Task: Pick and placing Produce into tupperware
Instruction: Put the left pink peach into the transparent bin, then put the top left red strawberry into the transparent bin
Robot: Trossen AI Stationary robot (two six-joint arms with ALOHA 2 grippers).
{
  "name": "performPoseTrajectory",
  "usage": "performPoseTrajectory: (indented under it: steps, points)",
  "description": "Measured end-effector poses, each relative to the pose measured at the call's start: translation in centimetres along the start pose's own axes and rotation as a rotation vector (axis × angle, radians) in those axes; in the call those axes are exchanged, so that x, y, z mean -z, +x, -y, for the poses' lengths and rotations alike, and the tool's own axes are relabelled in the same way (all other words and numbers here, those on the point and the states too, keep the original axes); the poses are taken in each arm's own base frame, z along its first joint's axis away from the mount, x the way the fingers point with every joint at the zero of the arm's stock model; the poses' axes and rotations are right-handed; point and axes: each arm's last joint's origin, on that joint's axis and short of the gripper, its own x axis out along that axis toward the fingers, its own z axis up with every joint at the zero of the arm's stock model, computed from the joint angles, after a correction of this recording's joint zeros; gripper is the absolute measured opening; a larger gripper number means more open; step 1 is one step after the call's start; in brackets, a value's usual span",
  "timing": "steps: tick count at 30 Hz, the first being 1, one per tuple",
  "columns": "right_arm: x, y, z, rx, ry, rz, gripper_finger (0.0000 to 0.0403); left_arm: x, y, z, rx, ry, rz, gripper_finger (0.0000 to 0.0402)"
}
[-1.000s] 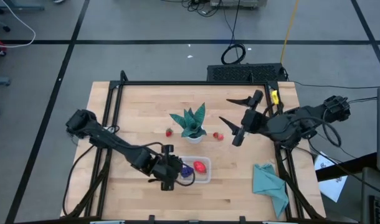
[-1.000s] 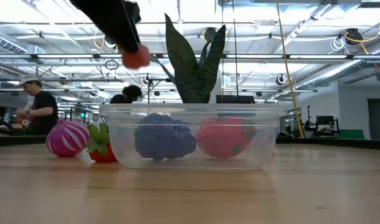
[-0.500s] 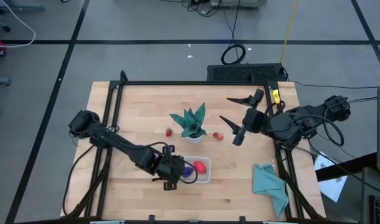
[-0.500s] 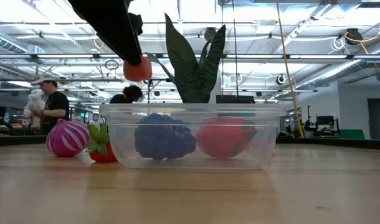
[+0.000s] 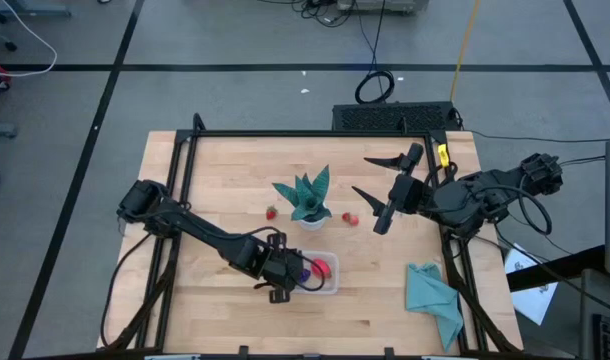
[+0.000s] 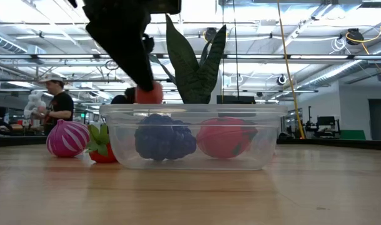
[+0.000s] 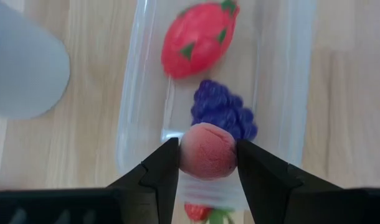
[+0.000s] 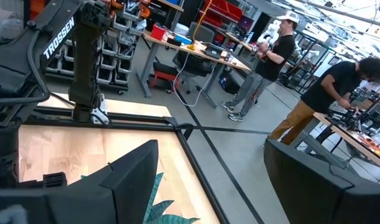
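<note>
High view: the left end effector point(image 5: 285, 272) hangs over the tupperware point(image 5: 328, 283) at the desk's point(image 5: 225, 170) six o'clock.

Left wrist view: it grips a toy peach point(image 7: 207, 151).

The right end effector point(image 5: 377, 192) gapes wide at three o'clock.

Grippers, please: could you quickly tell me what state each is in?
Left gripper: shut on a peach over the tupperware.
Right gripper: open, empty.

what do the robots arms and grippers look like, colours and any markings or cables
Both arms are dark, near-black, jointed tubes with black cables looping along them. The left gripper has two matte black wedge-shaped fingers. The right gripper has long, thin black fingers that taper to points, with a yellow tag behind it. White TROSSEN lettering runs down a black arm segment in the right wrist view.
</note>
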Motion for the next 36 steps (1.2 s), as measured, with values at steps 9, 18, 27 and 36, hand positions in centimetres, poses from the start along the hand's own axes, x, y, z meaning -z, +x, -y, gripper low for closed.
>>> performPoseTrajectory:
  steps: [9,18,27,36]
  points:
    - [0.0,0.01,-0.01,0.0,0.001,0.0,0.0281,0.22,0.32,-0.25,-0.007,0.0,-0.019,0.0152]
    - [0.0,0.01,-0.01,-0.001,0.002,0.0,0.0281,0.03,0.4,-0.66,-0.011,-0.013,-0.017,0.0153]
    - [0.0,0.01,-0.01,-0.001,0.002,0.0,0.0281,-0.05,0.44,-0.84,-0.014,-0.034,-0.016,0.0196]
    - [0.0,0.0,-0.02,-0.001,0.002,0.0,0.0281,-0.14,0.44,-0.83,-0.019,0.001,-0.005,0.0223]
